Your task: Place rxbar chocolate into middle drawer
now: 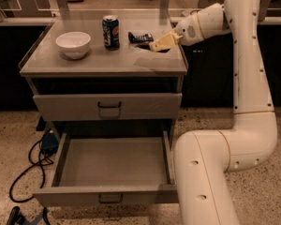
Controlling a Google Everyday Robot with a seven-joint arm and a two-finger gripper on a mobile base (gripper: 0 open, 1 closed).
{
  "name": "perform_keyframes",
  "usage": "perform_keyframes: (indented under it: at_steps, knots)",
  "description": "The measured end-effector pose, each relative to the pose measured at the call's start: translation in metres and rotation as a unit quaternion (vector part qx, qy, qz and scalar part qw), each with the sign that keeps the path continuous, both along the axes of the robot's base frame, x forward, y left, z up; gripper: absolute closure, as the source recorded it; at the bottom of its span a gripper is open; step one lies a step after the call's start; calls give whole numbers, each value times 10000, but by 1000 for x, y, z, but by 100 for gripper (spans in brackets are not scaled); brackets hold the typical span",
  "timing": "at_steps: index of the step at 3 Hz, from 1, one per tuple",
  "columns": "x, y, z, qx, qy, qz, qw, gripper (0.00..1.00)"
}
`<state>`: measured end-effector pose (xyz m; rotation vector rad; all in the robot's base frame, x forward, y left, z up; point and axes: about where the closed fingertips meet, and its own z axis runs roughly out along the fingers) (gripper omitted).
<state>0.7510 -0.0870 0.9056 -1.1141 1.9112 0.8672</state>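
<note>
Fingers (163, 41): they show as one pale wedge, so whether they are spread or pressed together cannot be told. The gripper (155, 44) hangs low over the cabinet top (98, 62), toward its 2 o'clock corner. The rxbar chocolate (139, 36) is between the tips, likely already gripped. Its long axis runs 9 to 3 o'clock, nearly in line with the wedge. The grasp is probably across the short axis. The middle drawer (107, 194) stands pulled open at 6 o'clock.
</note>
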Motion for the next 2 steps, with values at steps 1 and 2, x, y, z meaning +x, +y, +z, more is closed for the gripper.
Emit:
perform_keyframes:
  at_steps: [1, 2]
  knots:
    - [-38, 28, 57, 212, 827, 266, 9960, 100]
    - [-73, 69, 106, 240, 1388, 515, 9887, 100]
